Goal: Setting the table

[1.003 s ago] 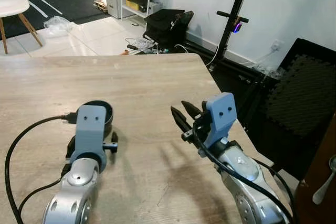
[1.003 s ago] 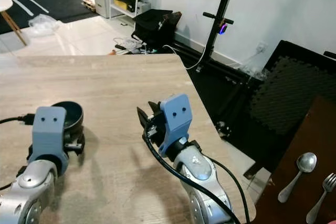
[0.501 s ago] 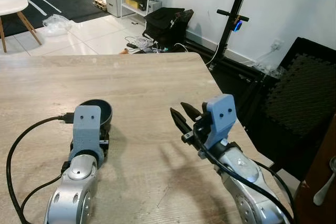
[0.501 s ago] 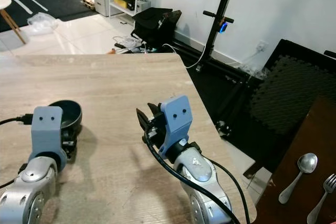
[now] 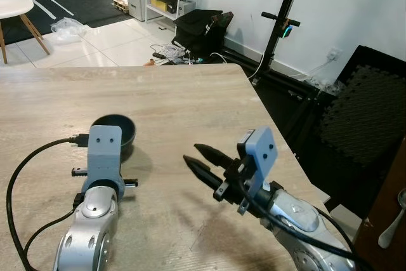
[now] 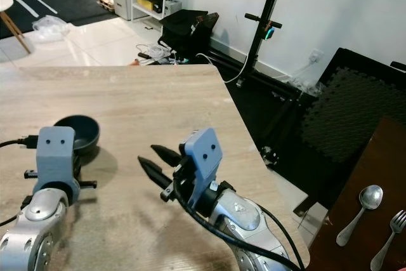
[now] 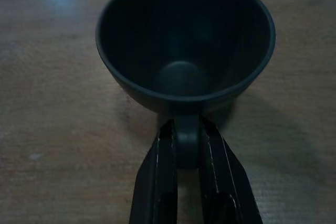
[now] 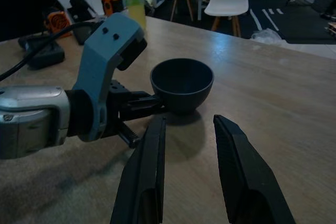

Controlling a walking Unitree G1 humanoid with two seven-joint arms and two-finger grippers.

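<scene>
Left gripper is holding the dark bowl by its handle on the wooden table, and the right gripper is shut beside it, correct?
Not quite. The left gripper does hold the dark bowl by its handle on the wooden table, but the right gripper is open: the right wrist view shows its two black fingers apart, pointing toward the bowl and holding nothing.

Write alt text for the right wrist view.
A dark bowl sits on a wooden table, its handle pinched by the left tool. The right tool points at it, its two black fingers apart.
</scene>
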